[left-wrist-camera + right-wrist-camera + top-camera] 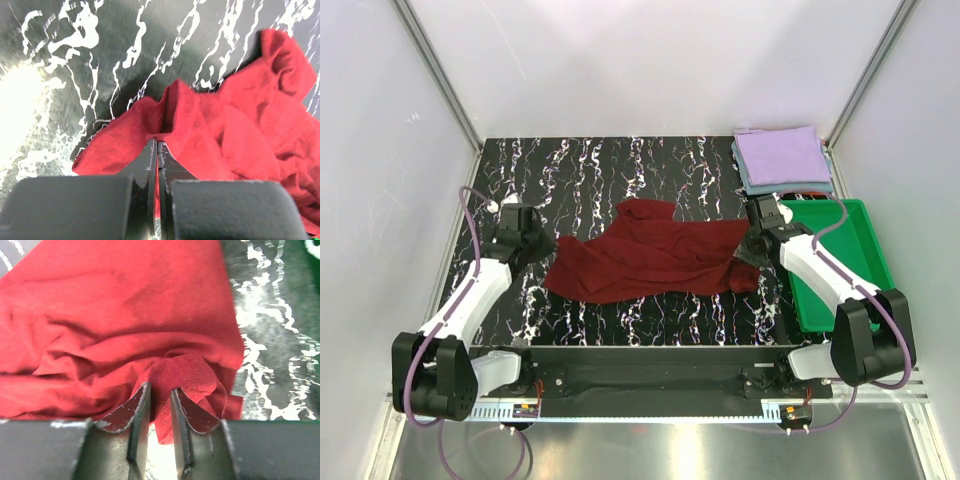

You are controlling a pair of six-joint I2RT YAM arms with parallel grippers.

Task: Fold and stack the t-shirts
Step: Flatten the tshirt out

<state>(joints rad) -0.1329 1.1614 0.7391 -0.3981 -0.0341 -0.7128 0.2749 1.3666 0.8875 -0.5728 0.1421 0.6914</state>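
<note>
We see a black marble-look table (590, 170) w/ white veins, boxed in by plain white walls (650, 60) and alu posts (440, 80). A green tray (855, 255) sits at the right edge; just behind it a folded lavender tee (780, 153) lies on a grey-blue tee (752, 183). The maroon t-shirt (650, 258) lies crumpled left of the tray. The L gripper (157, 145), far from the tray, is pinched tight on the shirt's edge; the R gripper (160, 390), beside the tray, has fingers apart w/ cloth between.
</note>
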